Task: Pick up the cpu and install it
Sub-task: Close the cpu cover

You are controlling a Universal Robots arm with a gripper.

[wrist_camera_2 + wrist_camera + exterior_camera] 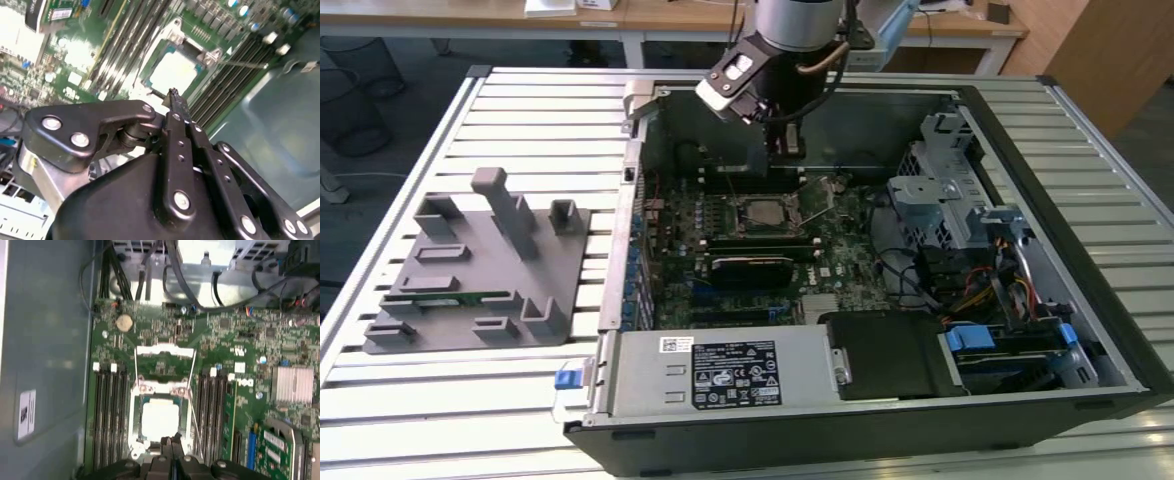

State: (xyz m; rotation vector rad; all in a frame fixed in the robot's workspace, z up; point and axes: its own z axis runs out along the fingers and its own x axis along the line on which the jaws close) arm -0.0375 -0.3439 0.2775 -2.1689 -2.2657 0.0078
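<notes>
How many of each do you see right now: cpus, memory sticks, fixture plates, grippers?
Flat square silver-topped cpu: 1
Long green memory stick, lying on the fixture plate: 1
Grey plastic fixture plate: 1
Black metal gripper, right by the cpu: 1
Total: 4

**Slatted metal table bears an open computer case and a grey fixture plate**

The table [520, 100] is a bench of pale, ribbed metal slats that run across the exterior view. A black computer case [854, 432] lies on its side on the slats with its open face up, taking the middle and the exterior view's right. Toward the exterior view's left a flat grey fixture plate [494, 262] with raised blocks rests on the slats, near the case wall, with a narrow strip of slats between them. Bare slats show along the table's edges around both.
</notes>
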